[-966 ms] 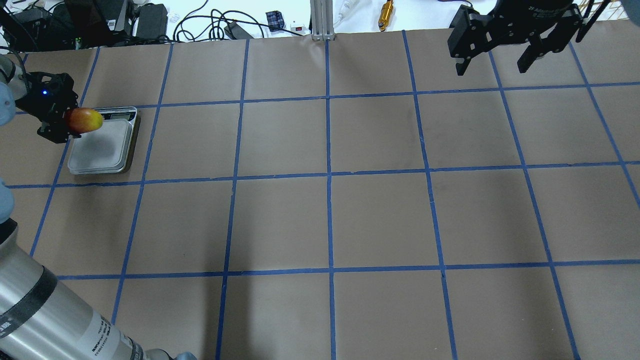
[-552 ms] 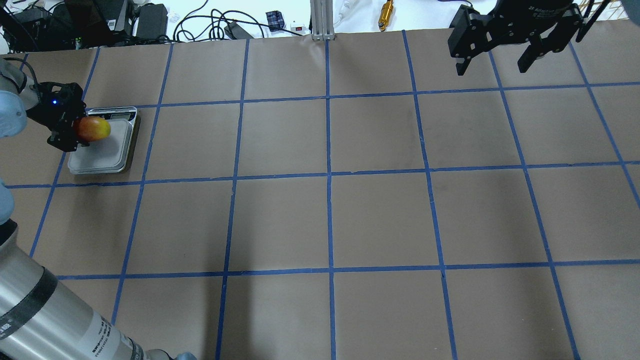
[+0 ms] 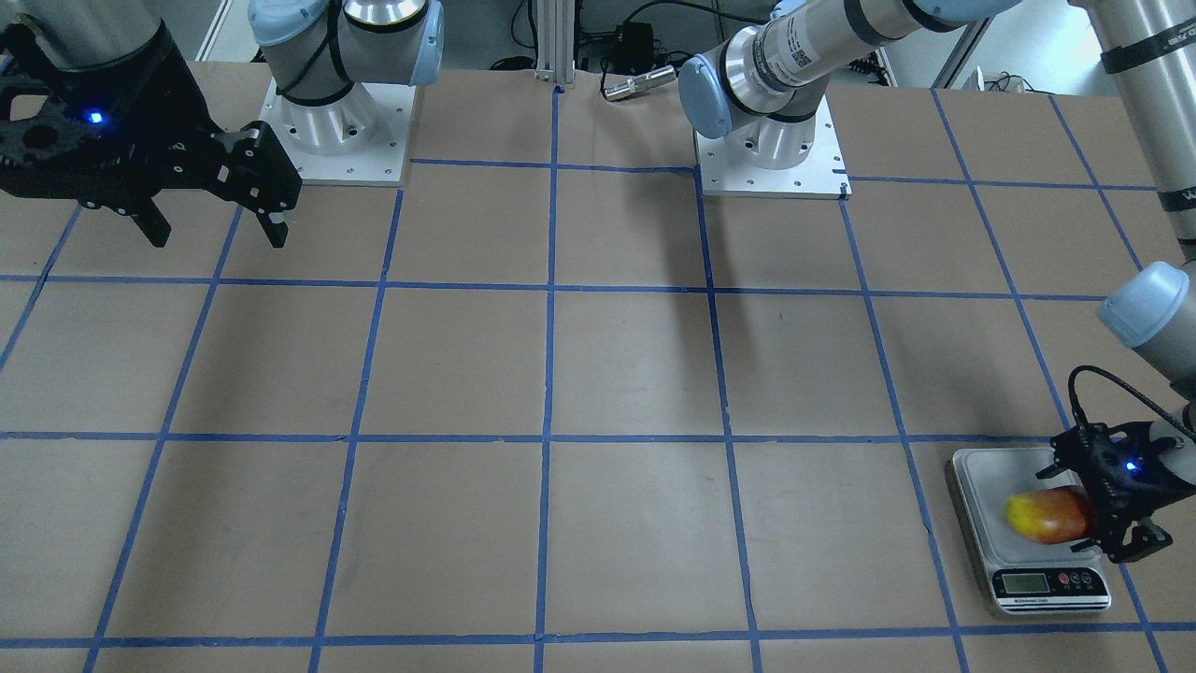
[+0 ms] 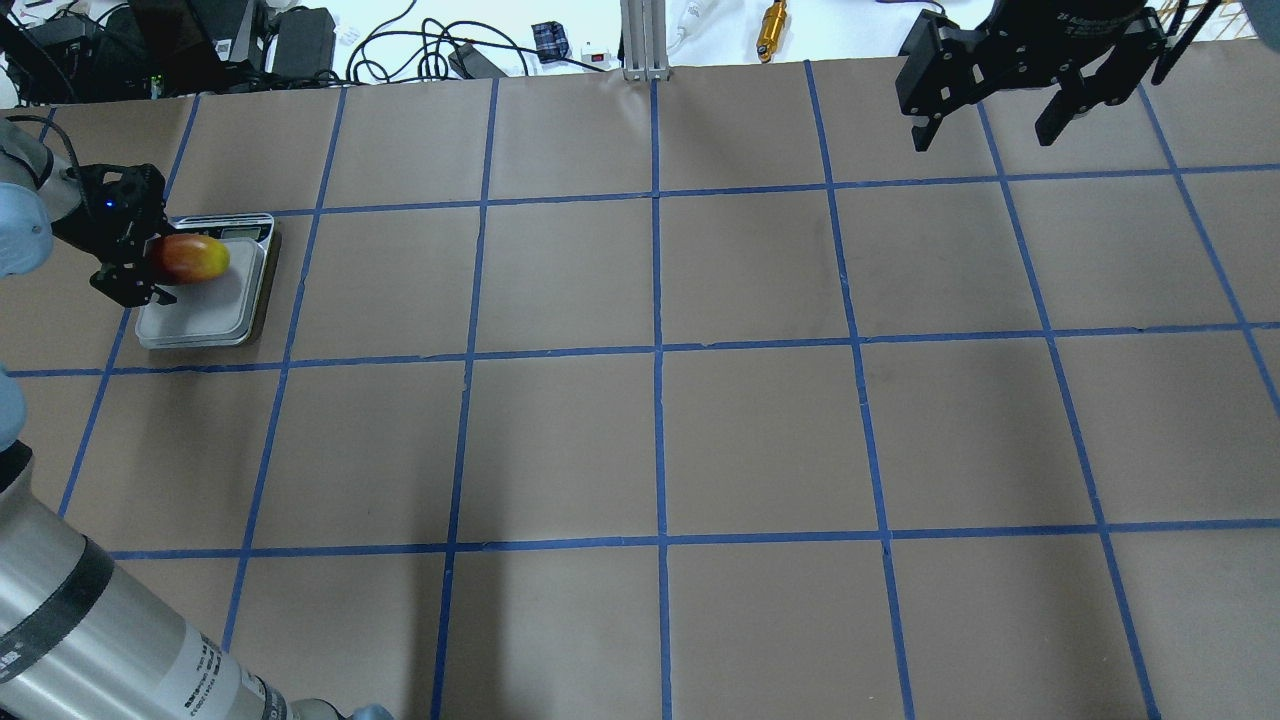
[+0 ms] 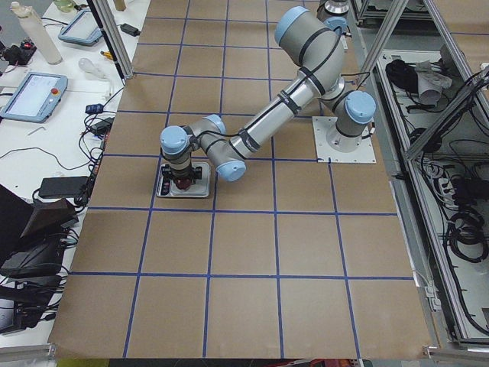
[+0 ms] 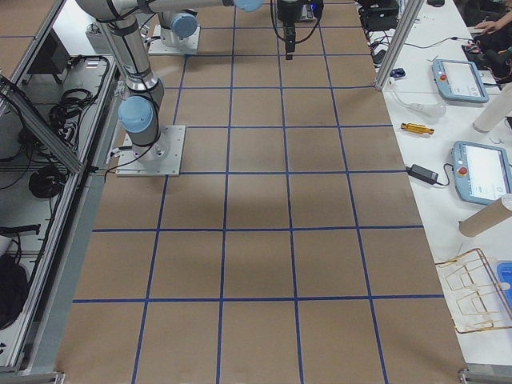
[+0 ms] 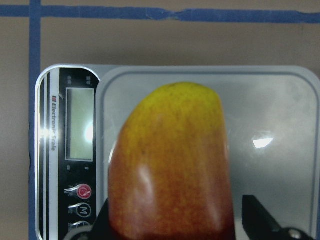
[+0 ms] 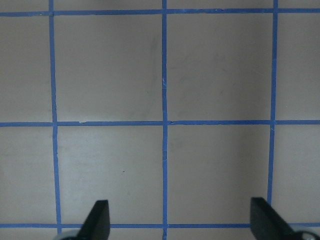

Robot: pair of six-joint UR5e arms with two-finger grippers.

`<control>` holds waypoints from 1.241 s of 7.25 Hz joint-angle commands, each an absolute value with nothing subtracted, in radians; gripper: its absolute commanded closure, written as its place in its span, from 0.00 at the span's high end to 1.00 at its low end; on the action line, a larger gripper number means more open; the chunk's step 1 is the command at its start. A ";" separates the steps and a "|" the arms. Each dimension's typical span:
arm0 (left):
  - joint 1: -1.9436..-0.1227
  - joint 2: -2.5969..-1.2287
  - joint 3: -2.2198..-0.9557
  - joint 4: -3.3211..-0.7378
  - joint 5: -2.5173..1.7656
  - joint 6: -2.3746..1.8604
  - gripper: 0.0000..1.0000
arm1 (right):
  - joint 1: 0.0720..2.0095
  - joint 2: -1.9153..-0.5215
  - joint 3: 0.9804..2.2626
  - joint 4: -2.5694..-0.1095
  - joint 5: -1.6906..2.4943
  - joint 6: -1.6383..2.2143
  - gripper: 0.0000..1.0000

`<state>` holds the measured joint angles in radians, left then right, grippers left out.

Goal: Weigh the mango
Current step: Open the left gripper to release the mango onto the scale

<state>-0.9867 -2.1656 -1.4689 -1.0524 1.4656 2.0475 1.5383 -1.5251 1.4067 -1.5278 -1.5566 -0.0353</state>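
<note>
Left end effector (image 3: pixel 1099 510) had opened around the mango (image 3: pixel 1045 515) on the scale (image 3: pixel 979 475); right end effector (image 4: pixel 990 128) gaped. I feared roll-off at release: rounded fruit, off-centre.

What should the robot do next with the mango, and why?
Probably draw the open left pincer away, leaving the mango on the electronic scale. The pincer has released its red end over the platform, so the fruit's weight is free on it.
</note>
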 commanded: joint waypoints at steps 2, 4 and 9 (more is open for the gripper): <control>-0.982 -1.989 -1.463 -1.254 1.468 1.987 1.00 | 1.539 -1.525 1.407 -1.528 -1.557 -0.035 1.00; -0.982 -1.840 -1.465 -1.455 1.470 1.890 1.00 | 1.537 -1.526 1.407 -1.528 -1.555 -0.035 1.00; -0.983 -1.562 -1.473 -1.773 1.578 1.417 1.00 | 1.539 -1.526 1.407 -1.528 -1.557 -0.035 1.00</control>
<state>-0.9815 -1.6045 -1.4717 -1.7394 1.5737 1.5644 1.5384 -1.5254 1.4067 -1.5279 -1.5566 -0.0353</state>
